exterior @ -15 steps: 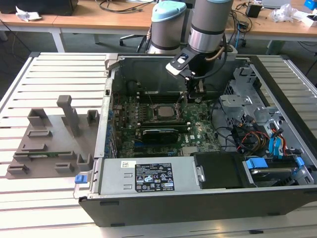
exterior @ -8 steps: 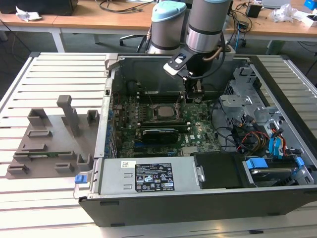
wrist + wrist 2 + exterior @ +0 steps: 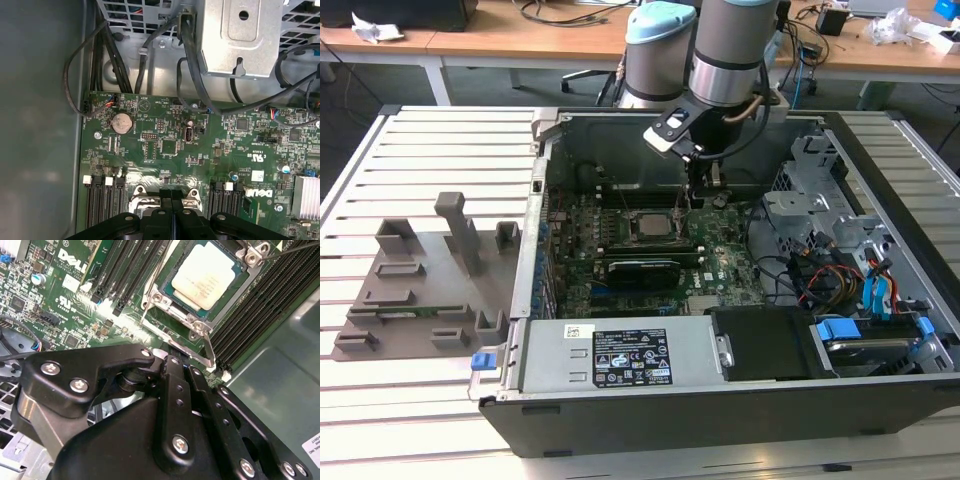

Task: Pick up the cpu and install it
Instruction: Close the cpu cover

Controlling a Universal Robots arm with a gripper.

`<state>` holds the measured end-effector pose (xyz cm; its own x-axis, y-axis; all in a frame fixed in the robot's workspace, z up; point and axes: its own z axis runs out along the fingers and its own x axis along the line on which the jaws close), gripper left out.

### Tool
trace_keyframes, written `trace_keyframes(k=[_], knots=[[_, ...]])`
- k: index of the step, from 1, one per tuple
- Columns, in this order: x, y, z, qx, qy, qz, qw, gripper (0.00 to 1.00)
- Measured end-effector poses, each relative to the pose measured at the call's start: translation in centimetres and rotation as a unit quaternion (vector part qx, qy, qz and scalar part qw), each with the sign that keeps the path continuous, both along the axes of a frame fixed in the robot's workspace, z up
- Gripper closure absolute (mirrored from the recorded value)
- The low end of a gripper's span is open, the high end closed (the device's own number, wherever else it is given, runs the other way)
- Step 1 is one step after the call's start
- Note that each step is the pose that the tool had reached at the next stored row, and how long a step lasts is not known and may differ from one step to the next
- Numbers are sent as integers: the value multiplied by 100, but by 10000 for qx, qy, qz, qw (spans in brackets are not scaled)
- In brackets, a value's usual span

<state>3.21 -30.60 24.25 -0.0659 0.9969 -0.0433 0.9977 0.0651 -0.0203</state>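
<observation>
Slatted white table (image 3: 430, 130) carries an open computer case (image 3: 620, 140) with the motherboard (image 3: 170, 145) lying flat inside; a grey holding fixture (image 3: 420, 280) sits on the table on the exterior view's left of the case.

**Location of the part.** The cpu (image 3: 207, 274) lies flat, silvery top up, inside the socket frame (image 3: 157, 297) near the middle of the board, between two banks of black memory slots (image 3: 125, 270). A thin wire lever (image 3: 145, 310) runs beside the frame. Whether the frame is clamped down on the chip cannot be told.

**Gripper state.** The gripper (image 3: 172, 192) hangs low over the board, just beside the socket and not on the chip. In the first wrist view its two fingers (image 3: 162, 196) appear drawn together with no gap, and nothing shows between them.

**Handling notes (judgement).**
- Weight: very light, with a thin, small body.
- Stiffness: rigid, with no flex to be expected.
- Surface: the smooth metal top is probably slippery under pads.
- Fragility: high, since the underside contacts and socket pins would suffer from tilt, sliding or pressure.
- Hold: take it by two opposite green edges, level, with light squeeze; avoid the corners and the frame
</observation>
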Motion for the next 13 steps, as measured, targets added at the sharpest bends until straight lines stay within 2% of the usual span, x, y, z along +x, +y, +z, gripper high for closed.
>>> trace_keyframes(k=[13], knots=[[-92, 0, -1, 0, 0, 0, 10000, 89]])
